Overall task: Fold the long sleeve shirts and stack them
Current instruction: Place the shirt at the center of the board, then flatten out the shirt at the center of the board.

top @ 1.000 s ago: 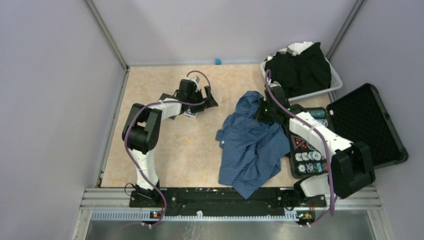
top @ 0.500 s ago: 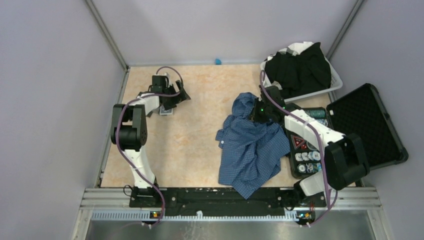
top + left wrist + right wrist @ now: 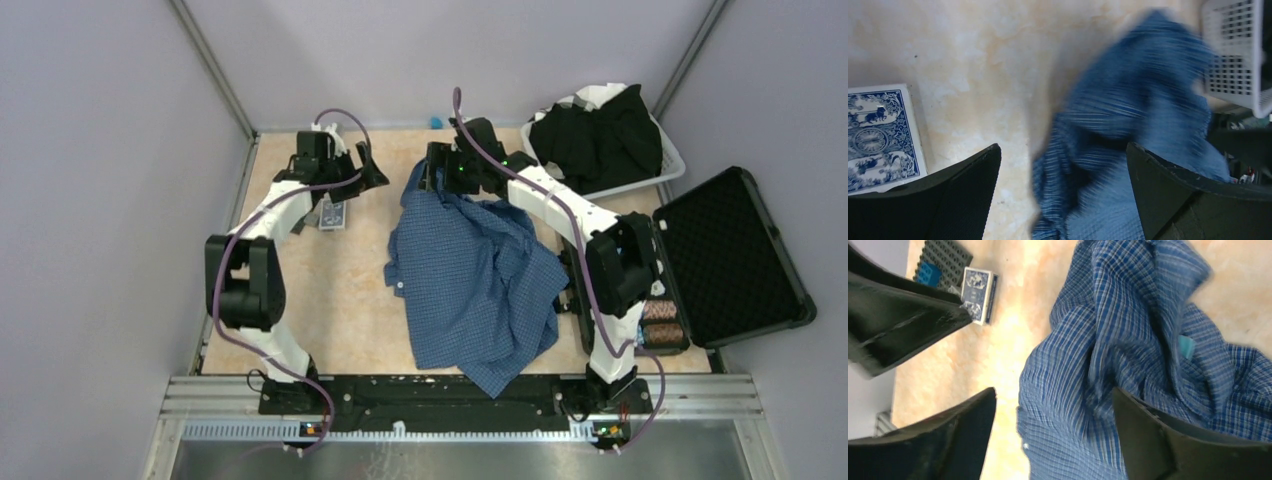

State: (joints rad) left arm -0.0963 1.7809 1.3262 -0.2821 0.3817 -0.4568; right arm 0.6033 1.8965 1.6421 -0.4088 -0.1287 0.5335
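Jaws: left gripper (image 3: 1063,146) spread wide | right gripper (image 3: 1054,390) spread, blue shirt (image 3: 1138,330) let go below

Bright even light, soft shadows – wrist views motion-blurred

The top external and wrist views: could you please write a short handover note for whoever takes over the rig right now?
Left gripper: open, empty, over the table beside the card box.
Right gripper: open, fingers spread over the far end of the blue checked shirt.
Blue checked shirt: crumpled mid-table, unfolded.
Black shirts: heaped in the white basket, far right.
Done: nothing folded or stacked.
Left: flatten and fold the blue shirt, then the black ones, and stack.
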